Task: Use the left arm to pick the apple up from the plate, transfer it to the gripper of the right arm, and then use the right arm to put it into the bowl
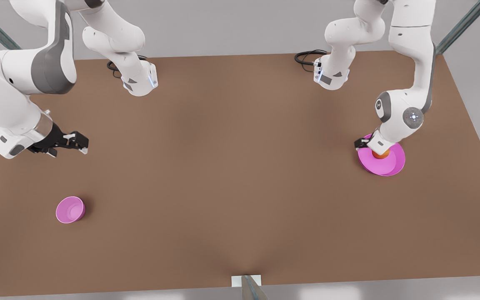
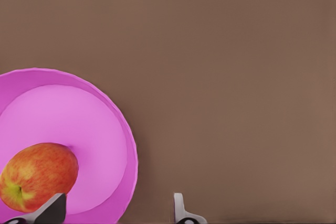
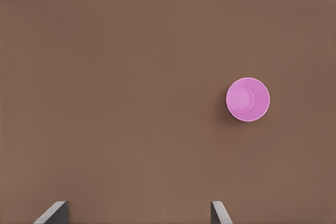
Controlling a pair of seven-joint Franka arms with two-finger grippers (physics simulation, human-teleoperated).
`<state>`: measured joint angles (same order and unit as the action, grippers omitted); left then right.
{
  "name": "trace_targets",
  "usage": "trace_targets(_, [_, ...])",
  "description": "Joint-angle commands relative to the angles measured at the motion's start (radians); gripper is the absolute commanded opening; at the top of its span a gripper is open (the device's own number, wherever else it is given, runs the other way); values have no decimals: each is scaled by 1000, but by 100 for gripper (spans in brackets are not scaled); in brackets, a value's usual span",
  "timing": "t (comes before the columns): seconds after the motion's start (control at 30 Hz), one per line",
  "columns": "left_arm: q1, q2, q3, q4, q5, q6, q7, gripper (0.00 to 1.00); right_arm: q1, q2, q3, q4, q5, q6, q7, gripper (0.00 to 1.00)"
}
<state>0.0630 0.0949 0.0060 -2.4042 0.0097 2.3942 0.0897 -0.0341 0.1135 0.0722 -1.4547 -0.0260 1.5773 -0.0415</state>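
The apple (image 1: pixel 381 154) sits on the plate (image 1: pixel 390 167) at the front view's right, with the left hand (image 2: pixel 118 209) low over it, fingers spread apart and the apple beside one finger rather than between them; judged, the hand should shift sideways to centre the apple before closing. The right hand (image 1: pixel 74 143) waits at the front view's left with fingers apart, above the bench (image 1: pixel 231 175) and the bowl (image 1: pixel 70 209) at lower left. No brand, label or writing is legible anywhere.
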Motion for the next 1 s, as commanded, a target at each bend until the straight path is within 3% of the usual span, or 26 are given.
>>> trace_targets(0.0, [63, 12, 0, -4, 3, 34, -19, 100, 0, -1, 9, 0, -3, 18, 107, 100])
trace_targets(0.47, [169, 51, 25, -12, 13, 29, 36, 100, 0, -1, 17, 2, -3, 21, 107, 100])
trace_targets(0.57, [190, 52, 25, -12, 13, 29, 36, 100, -1, -3, 63, 14, -2, 18, 109, 100])
trace_targets(0.97, [209, 167, 31, -9, 13, 117, 35, 100, -13, -1, 55, 13, -2, 13, 107, 100])
